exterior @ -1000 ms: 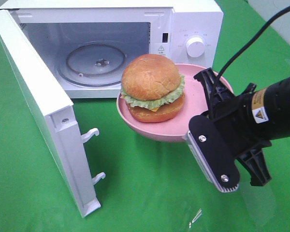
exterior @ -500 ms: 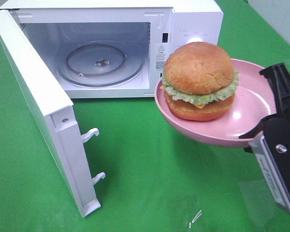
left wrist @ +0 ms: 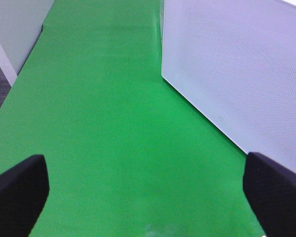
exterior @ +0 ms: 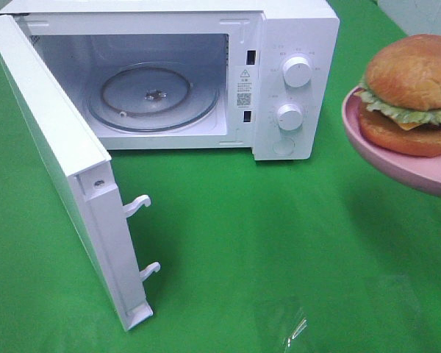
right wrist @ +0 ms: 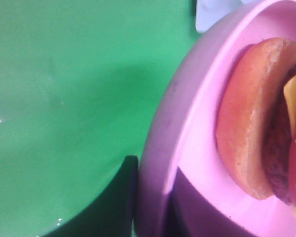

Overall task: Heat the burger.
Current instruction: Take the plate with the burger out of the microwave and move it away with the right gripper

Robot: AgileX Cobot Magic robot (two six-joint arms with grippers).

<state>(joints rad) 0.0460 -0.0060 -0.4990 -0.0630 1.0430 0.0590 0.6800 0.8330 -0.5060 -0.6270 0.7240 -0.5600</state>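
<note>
Risk lies with the glossy golden-bunned burger (exterior: pixel 414 94) sliding off its tilting round pink plate (right wrist: pixel 187 148), pinched at the rim by the right gripper (right wrist: pixel 153 197), while the left gripper (left wrist: pixel 148 192) hangs wide apart, empty.

A white microwave (exterior: pixel 279 73) is sitting at the upper left of the frame on the green counter (exterior: pixel 264 250), its door (exterior: pixel 66 169) swinging wide open toward the lower left, the glass turntable (exterior: pixel 153 97) showing inside, two white knobs (exterior: pixel 297 72) facing front.

2 fingers (left wrist: pixel 15 192) show — matte black, blunt, rounded corners.
</note>
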